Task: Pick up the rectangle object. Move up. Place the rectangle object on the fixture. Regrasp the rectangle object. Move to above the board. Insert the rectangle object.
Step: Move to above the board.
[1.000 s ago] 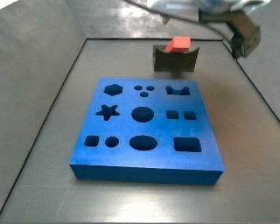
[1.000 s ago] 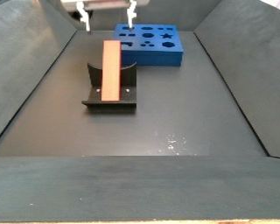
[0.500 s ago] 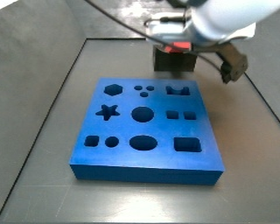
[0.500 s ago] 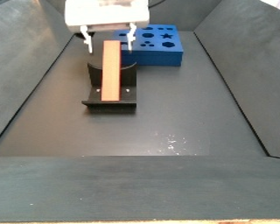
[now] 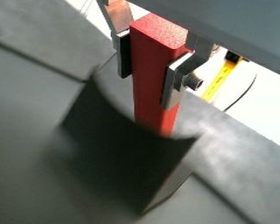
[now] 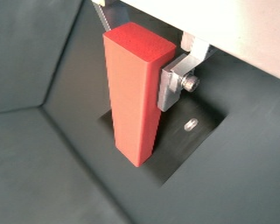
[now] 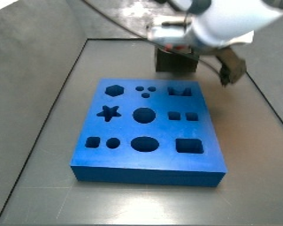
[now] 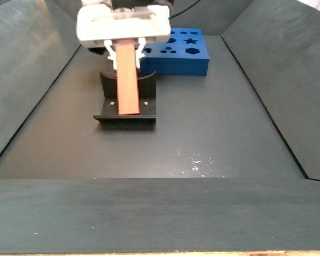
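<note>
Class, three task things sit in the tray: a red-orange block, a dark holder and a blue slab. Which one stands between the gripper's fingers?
The rectangle object: it leans at a slant on the fixture, the gripper flanking it. The board lies apart.

No text, label, brand, number or sign can be read in any view. The board (image 7: pixel 148 125) carries only shaped cutouts, no lettering. The rectangle object (image 6: pixel 136 92) has plain faces, and the fixture (image 8: pixel 125 108) beneath it is unmarked. The gripper (image 5: pixel 152 63), closed around the rectangle object above the fixture, shows bare metal plates with no print. A yellow strip beside the gripper in a wrist view is too blurred to read.
</note>
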